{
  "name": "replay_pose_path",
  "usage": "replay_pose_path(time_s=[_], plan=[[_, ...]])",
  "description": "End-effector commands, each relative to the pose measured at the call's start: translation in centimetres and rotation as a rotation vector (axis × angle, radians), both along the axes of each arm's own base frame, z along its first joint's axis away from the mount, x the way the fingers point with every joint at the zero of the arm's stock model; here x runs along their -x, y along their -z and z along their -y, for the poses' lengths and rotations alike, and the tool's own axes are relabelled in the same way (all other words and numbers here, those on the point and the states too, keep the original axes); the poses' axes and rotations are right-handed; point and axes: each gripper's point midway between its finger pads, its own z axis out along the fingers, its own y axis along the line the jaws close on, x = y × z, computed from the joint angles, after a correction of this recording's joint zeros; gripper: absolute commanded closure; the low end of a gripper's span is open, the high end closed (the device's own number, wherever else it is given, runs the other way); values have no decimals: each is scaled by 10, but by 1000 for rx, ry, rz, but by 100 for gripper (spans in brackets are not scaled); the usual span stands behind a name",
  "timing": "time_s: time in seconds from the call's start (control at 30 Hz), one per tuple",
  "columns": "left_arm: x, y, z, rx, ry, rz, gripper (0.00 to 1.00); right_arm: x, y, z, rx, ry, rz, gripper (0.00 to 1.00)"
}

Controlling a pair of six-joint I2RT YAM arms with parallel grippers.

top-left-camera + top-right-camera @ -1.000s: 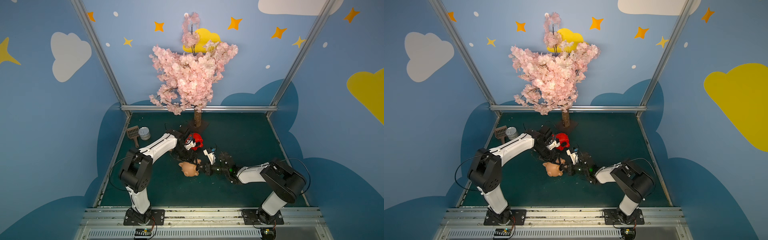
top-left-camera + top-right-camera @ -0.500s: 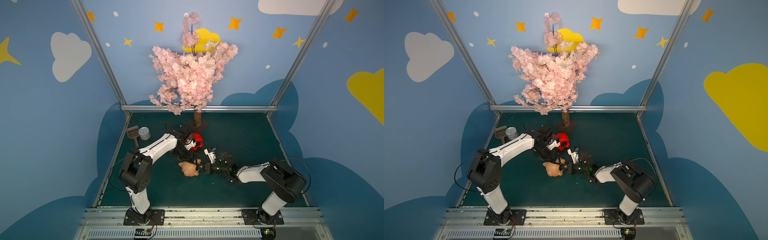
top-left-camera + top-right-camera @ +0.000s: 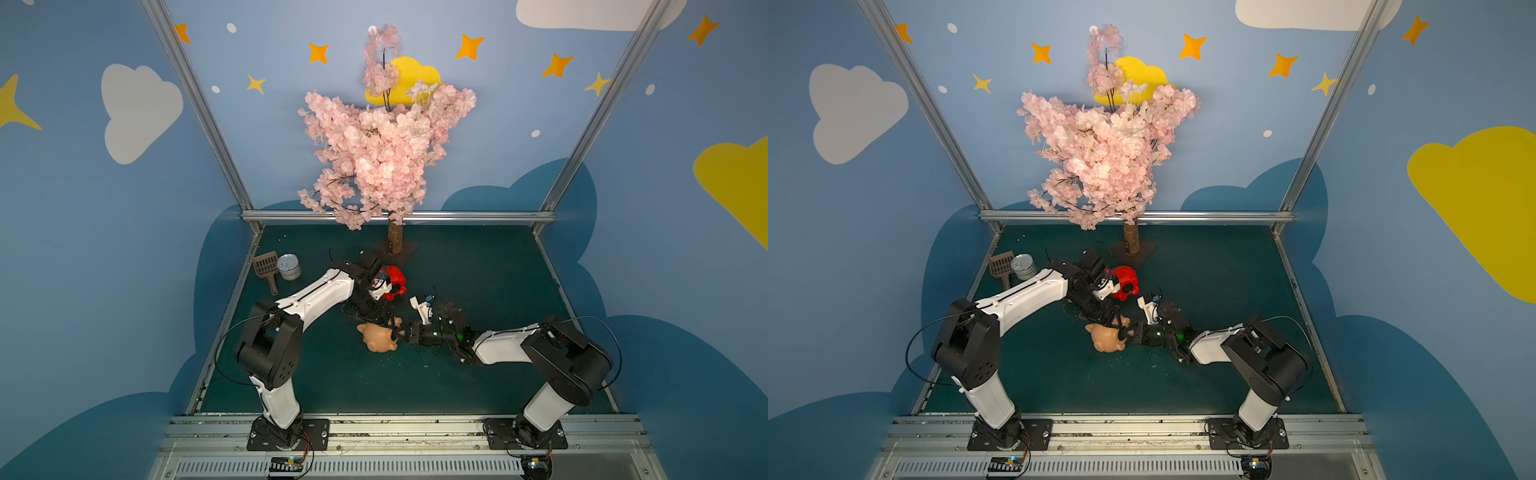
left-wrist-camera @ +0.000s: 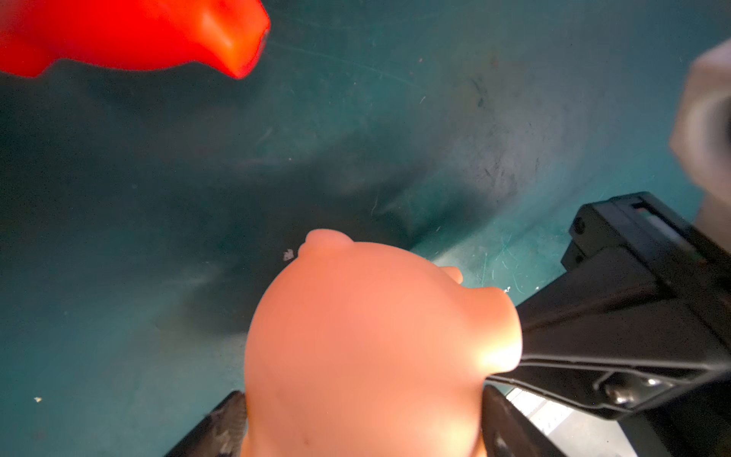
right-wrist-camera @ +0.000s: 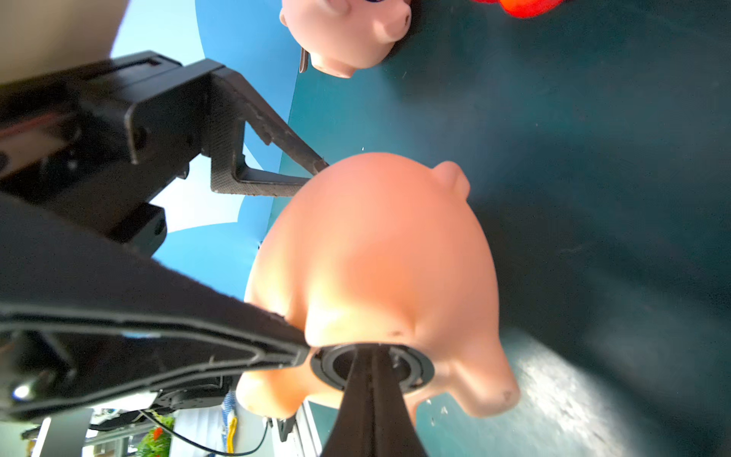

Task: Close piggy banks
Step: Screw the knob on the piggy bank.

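Firstly, at the left wall: brown scoop, flat on the mat; can upright, just beside it.

Next, left gripper: jaws wide, clamped on the peach pig, one finger against each flank.

Red pig: behind the left wrist, near the base of the tree, apart from the peach pig, partly hidden by the wrist camera.

Peach pig: centre of the mat, between the two grippers, turned on its side, snout to the near side, belly to the right; whether it rests on the mat cannot be told.

Black round plug: set in that belly.

Second peach pig: seen clearly only in the right wrist view, beyond the held one.

Right gripper: jaws fully together, tip inside the plug's ring; whether it pinches anything there cannot be told.
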Motion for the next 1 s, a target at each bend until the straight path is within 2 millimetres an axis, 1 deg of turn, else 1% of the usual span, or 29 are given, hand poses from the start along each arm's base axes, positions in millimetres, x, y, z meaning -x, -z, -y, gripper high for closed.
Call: replay_pose_path(time_s=[0.0,0.4,0.77,0.97], plan=[[16,11,3,-16,28,-37,12,2,9,-5,25,5,-79,100],[19,11,4,-20,30,-11,12,5,13,1,51,51,-208,100],[20,9,5,-15,26,26,13,5,13,3,38,78,-283,100],[18,8,4,-19,24,47,13,6,8,1,1,75,-336,100]])
